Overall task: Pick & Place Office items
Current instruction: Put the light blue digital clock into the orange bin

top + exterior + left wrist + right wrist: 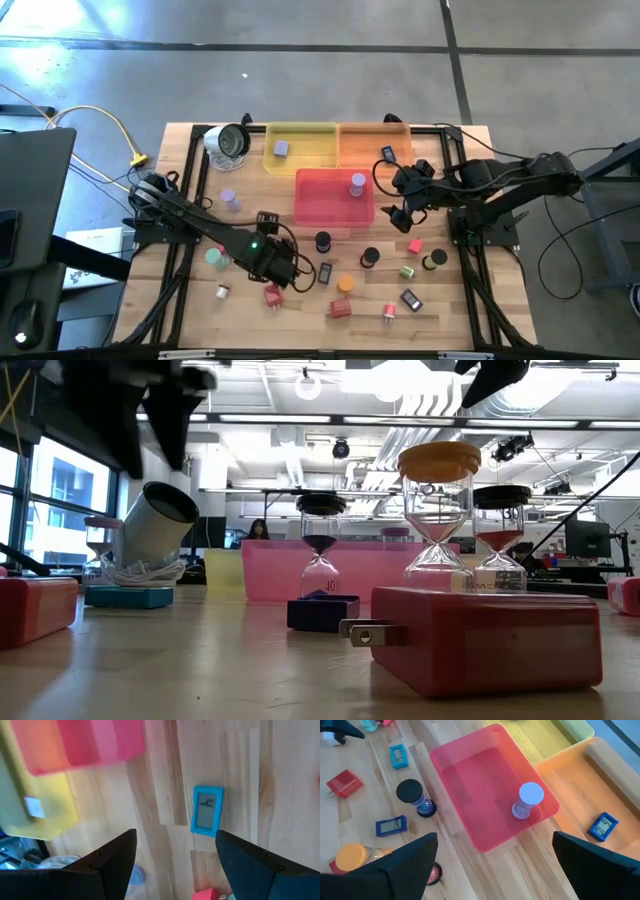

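1. Presently, my left gripper (300,268) hangs over the near-left part of the wooden table (450,310), jaws apart and holding nothing. In my left wrist view the small light-blue rectangular timer (206,810) lies flat on the wood ahead of my two fingers, in line with the gap, touching neither.
2. My right gripper (400,205) hangs at the right edge of the translucent pink tray (333,205), jaws spread wide and empty. The lilac-capped sand timer (526,801) stands upright inside that tray, ahead of the gap between my fingers.
3. My left arm reaches in low from the table's left side towards the centre; my right arm reaches in from the right edge, wrist bent down over the trays.
4. The translucent yellow tray (300,158) holds one small grey block (282,149). The translucent orange tray (370,145) holds a dark blue rectangular timer (603,826). The pink tray holds only the lilac timer.
5. Loose on the wood near the pink tray: a black-capped sand timer (413,796), upright; a second dark blue rectangular timer (391,826), flat; a red block with metal prongs (342,784).
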Controlling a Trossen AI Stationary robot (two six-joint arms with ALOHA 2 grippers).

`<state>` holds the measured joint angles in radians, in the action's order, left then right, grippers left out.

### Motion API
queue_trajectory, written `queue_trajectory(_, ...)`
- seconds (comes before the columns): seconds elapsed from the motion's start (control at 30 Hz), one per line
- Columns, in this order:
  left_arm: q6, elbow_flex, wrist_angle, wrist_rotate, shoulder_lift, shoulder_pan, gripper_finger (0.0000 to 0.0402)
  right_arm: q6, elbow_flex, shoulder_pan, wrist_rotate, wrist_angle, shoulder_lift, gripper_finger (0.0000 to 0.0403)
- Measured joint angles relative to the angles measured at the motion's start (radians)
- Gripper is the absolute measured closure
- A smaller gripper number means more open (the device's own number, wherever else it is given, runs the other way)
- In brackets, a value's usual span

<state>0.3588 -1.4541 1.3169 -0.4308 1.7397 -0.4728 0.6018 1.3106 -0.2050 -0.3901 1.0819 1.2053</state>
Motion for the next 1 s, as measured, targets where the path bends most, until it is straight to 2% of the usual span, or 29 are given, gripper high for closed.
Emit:
queue_trajectory(0.2,-0.003,0.151,-0.143,0.112,-0.028,0.0,0.014,0.0,0.0,0.0,0.0,0.0,0.0,0.0018)
queue_trajectory(0.4,-0.003,0.249,-0.218,0.126,-0.028,0.0,0.014,-0.001,0.0,0.003,-0.003,-0.003,0.0,0.0018)
queue_trajectory(0.7,-0.066,0.28,-0.332,0.136,-0.028,0.028,0.014,-0.008,0.0,0.003,-0.037,-0.017,0.0,0.0018)
queue_trajectory(1.0,-0.133,0.315,-0.361,0.181,-0.028,0.075,0.014,-0.008,0.0,0.003,-0.053,-0.017,0.0,0.0018)
